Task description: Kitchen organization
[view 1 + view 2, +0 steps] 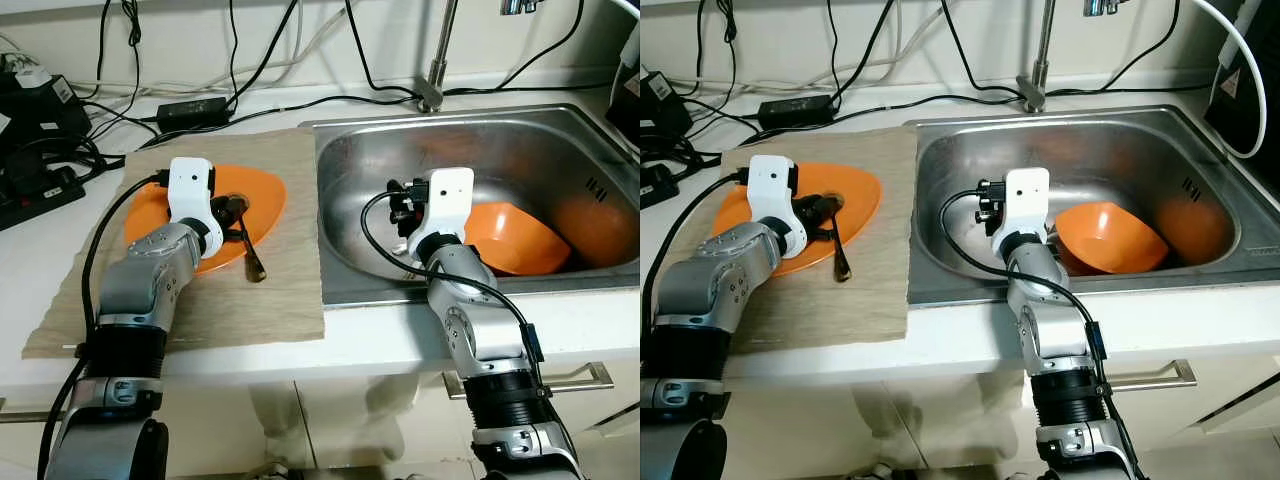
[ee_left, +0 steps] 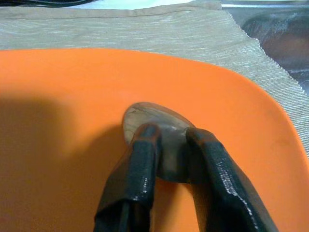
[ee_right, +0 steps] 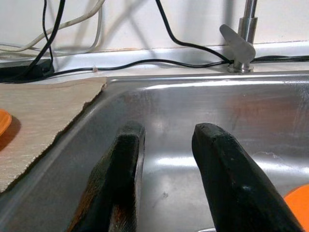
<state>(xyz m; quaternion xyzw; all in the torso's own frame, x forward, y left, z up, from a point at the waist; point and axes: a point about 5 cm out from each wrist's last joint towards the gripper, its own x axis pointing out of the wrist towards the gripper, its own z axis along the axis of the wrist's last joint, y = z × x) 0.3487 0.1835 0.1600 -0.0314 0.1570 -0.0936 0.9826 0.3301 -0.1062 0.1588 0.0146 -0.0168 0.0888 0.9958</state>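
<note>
Spoon gripped on the plate, bowl waiting in the sink.
White table (image 1: 560,320), steel sink (image 1: 480,140), beige mat (image 1: 270,290). An orange plate (image 1: 262,205) lies on the mat, an orange bowl (image 1: 515,240) in the sink. The left end effector (image 2: 169,140) pinches a dark mottled spoon (image 2: 149,116), handle pointing toward the robot. The right end effector (image 3: 166,140) hangs parted over the sink.

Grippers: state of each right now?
Left gripper: shut on spoon, over orange plate.
Right gripper: open, empty, over sink.
</note>
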